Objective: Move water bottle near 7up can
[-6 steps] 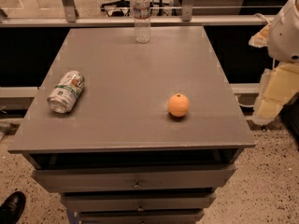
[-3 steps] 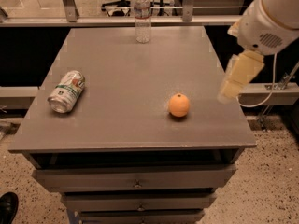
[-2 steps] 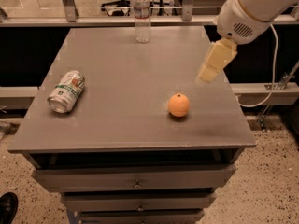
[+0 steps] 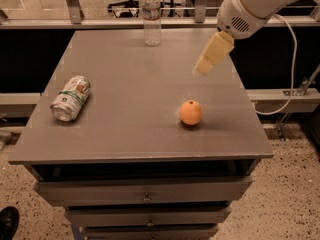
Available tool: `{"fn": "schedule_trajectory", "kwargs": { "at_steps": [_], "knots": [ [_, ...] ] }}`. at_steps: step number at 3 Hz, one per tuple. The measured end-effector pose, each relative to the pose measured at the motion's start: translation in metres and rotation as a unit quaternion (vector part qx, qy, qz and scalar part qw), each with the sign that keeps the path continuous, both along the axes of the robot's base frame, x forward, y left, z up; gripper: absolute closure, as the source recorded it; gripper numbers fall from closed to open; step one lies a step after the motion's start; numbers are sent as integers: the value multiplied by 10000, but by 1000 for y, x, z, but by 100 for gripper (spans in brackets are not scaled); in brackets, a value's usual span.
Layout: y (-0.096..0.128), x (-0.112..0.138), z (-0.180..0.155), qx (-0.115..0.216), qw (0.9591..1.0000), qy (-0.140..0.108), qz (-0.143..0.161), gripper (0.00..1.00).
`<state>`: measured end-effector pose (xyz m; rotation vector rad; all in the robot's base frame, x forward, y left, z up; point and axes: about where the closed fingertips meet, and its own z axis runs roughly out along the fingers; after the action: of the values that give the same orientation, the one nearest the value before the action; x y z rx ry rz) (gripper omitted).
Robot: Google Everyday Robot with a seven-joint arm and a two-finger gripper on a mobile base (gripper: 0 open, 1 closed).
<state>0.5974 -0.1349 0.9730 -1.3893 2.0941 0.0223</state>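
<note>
A round orange [image 4: 190,112] sits on the right front part of the grey table [image 4: 125,139], nearer to me than the gripper [image 4: 202,69] that hangs above that side, with drawers [image 4: 145,191] under the top and a black shoe [image 4: 7,223] on the speckled floor [image 4: 295,184] at the left.

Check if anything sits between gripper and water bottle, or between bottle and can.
Nothing visible on either line. The gripper hangs over the right side of the table; the water bottle stands at the far edge, the can lies front left. The orange sits front right, off both lines.
</note>
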Motion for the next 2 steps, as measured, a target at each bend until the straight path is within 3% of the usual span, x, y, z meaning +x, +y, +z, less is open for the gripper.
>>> {"fn": "schedule_trajectory", "kwargs": {
  "at_steps": [1, 2],
  "knots": [
    [11, 20, -8, 551, 9982, -95, -226, 0],
    [18, 53, -14, 1123, 9918, -288, -533, 0]
  ]
}}
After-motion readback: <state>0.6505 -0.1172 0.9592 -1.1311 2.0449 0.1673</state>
